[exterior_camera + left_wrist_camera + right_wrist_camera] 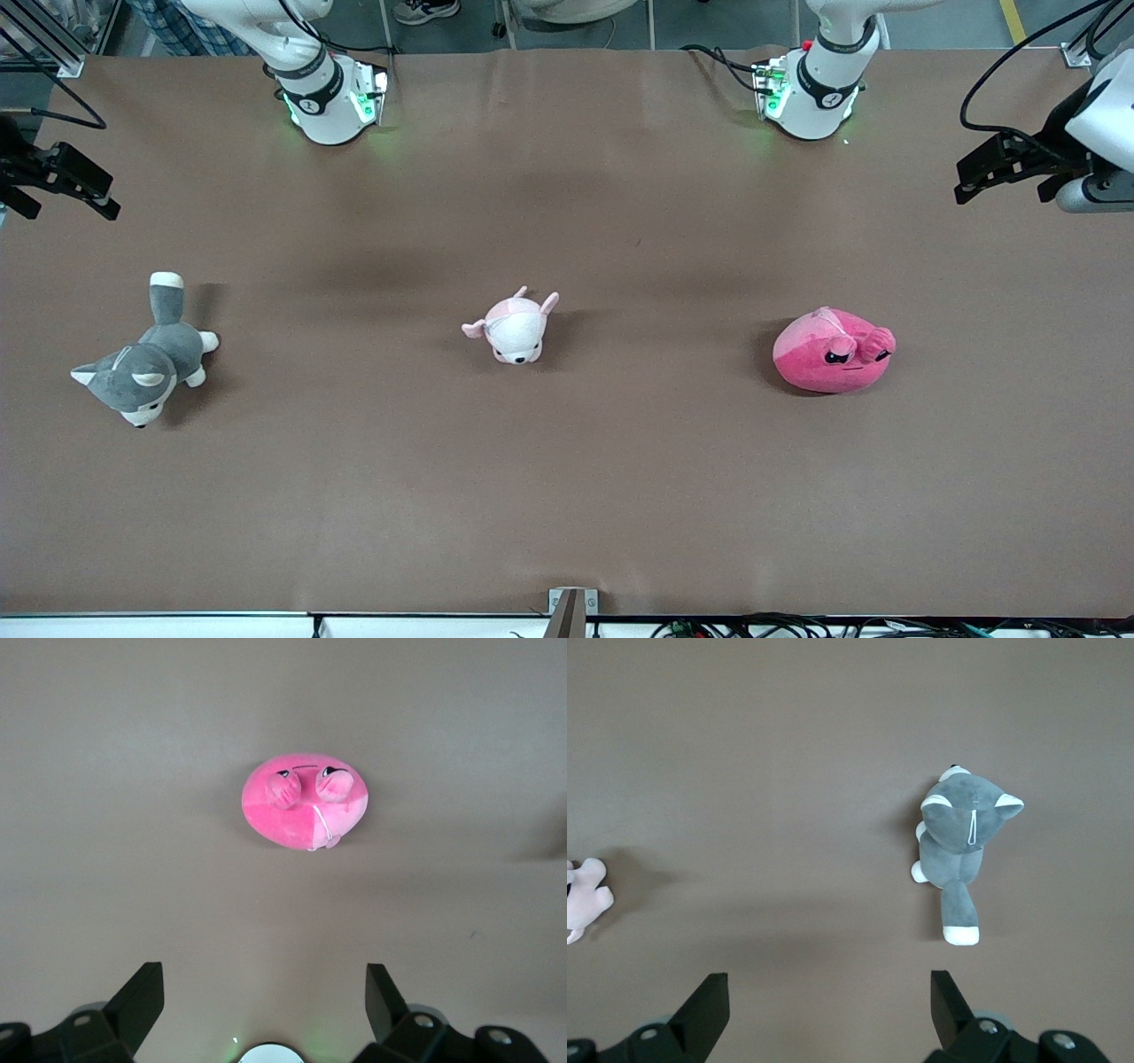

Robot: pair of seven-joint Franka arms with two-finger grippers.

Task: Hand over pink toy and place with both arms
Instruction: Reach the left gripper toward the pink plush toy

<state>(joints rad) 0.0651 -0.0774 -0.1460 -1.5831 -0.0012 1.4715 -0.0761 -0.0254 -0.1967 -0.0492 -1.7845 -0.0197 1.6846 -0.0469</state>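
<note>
The pink toy (833,350), a round hot-pink plush with dark angry eyes, lies on the brown table toward the left arm's end. It also shows in the left wrist view (304,802). My left gripper (1005,175) hangs in the air at the left arm's end of the table, open and empty, well apart from the toy; its own view shows the jaws spread wide and the toy on the table (264,974). My right gripper (66,182) hangs open and empty at the right arm's end of the table, and its jaws are also spread wide.
A pale pink-and-white plush animal (514,328) lies mid-table; its edge shows in the right wrist view (585,895). A grey-and-white husky plush (146,359) lies toward the right arm's end, also seen in the right wrist view (961,837). A small metal bracket (571,607) sits at the table's front edge.
</note>
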